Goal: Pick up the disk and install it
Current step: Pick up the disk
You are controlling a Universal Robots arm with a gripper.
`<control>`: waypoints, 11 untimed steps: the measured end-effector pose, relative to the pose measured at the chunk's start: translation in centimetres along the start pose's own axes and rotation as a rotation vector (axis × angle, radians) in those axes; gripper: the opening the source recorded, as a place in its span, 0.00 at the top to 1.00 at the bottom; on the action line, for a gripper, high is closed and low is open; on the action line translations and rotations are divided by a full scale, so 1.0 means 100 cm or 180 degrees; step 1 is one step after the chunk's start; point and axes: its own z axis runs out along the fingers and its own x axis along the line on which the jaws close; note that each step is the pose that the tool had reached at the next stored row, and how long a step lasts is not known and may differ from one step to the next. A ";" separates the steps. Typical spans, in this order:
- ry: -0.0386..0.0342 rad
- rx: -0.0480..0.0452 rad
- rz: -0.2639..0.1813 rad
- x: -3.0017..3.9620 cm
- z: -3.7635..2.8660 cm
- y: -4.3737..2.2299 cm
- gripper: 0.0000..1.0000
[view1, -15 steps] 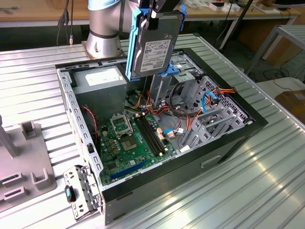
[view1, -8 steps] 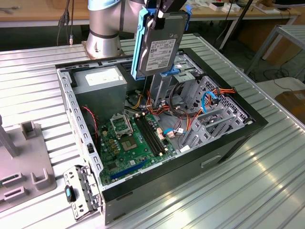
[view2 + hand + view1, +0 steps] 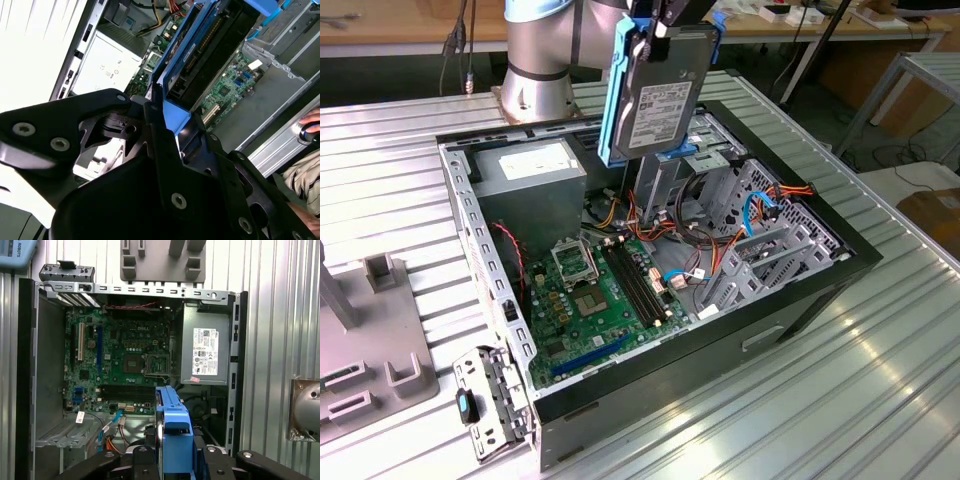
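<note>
- Exterior view: your claw (image 3: 653, 35) is closed on the flat grey metal disk (image 3: 660, 95) in its light-blue plastic bracket (image 3: 610, 95); pickup complete.
- It hangs above the open black computer case (image 3: 800, 300); installation outstanding.

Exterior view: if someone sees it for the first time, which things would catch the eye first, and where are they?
First the disk, hanging upright in the gripper above the open computer case, its white label facing the camera. Next the green motherboard on the case floor, with the grey power supply behind it, toward the exterior view's left.
</note>
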 end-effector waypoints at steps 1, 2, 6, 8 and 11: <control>0.0000 0.0000 0.0000 0.0000 0.0000 -0.0003 0.64; 0.0000 0.0000 0.0000 0.0000 0.0000 -0.0005 0.64; 0.0000 0.0000 0.0000 0.0002 0.0000 -0.0058 0.64; 0.0000 0.0000 0.0000 0.0004 0.0000 -0.0117 0.64; 0.0000 0.0000 0.0000 0.0010 0.0001 -0.0279 0.64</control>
